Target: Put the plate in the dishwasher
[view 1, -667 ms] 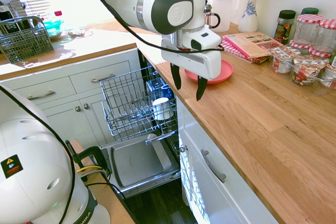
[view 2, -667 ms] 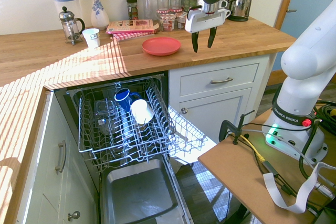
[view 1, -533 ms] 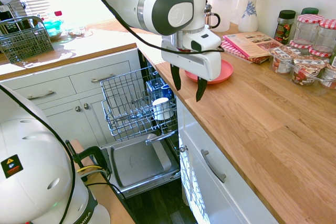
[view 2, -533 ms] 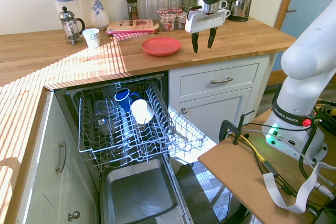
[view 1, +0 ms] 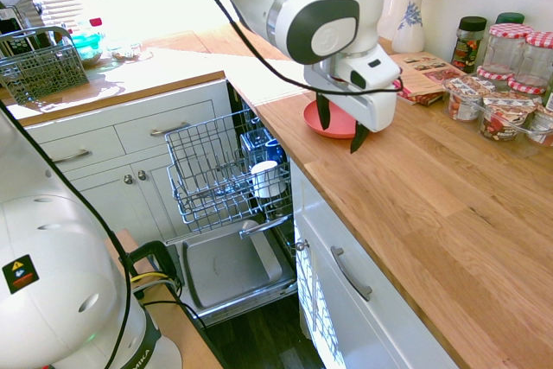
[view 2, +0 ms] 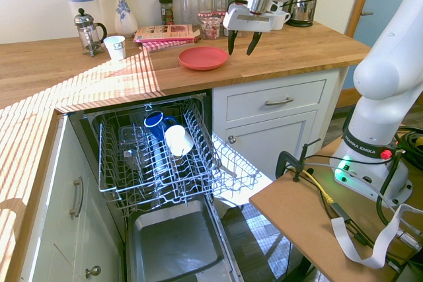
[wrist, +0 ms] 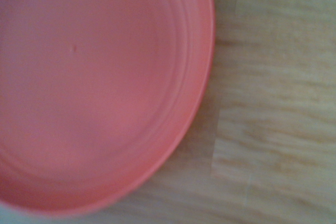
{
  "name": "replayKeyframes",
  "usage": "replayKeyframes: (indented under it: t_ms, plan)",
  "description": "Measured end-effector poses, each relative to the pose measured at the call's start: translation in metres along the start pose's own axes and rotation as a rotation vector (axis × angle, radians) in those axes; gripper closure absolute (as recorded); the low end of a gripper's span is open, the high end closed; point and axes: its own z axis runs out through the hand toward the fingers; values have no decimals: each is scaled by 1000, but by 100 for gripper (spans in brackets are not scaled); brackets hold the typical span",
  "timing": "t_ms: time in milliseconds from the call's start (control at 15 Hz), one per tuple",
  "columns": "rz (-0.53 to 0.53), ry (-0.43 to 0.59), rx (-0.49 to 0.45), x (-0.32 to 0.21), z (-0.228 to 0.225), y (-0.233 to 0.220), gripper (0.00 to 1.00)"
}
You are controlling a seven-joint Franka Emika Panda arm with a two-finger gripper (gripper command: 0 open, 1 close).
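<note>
The coral-red plate [view 1: 333, 124] [view 2: 203, 58] [wrist: 100, 87] lies flat on the wooden counter, just above the dishwasher [view 1: 226, 181] [view 2: 155, 153], whose door is down and wire rack pulled out. My gripper [view 1: 340, 125] [view 2: 241, 43] hangs open and empty well above the plate's right-hand rim as the second exterior view shows it, fingers pointing down. In the first exterior view the gripper hides part of the plate. The wrist view shows the plate below, filling most of the picture.
A blue mug [view 2: 156, 123] and a white cup [view 2: 179, 140] sit in the rack. Behind the plate lie a book on a red cloth [view 2: 165, 34], several jars [view 2: 210, 21], a kettle [view 2: 303, 3], a French press [view 2: 86, 31], a paper cup [view 2: 115, 47]. A cutlery basket [view 1: 36, 66] stands on the far counter.
The gripper has moved from the counter's front edge toward the plate and now hangs over its rim. Its fingers stay open. The plate has not moved.
</note>
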Motion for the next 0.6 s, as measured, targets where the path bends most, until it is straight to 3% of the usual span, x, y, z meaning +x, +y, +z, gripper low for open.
replayKeyframes:
  t_ms: [200,267,600]
  plan:
    - [13,-49,107,22,18,-13,0]
    - [12,-59,124,26,21,-17,100]
    - [-33,-103,206,38,37,-43,100]
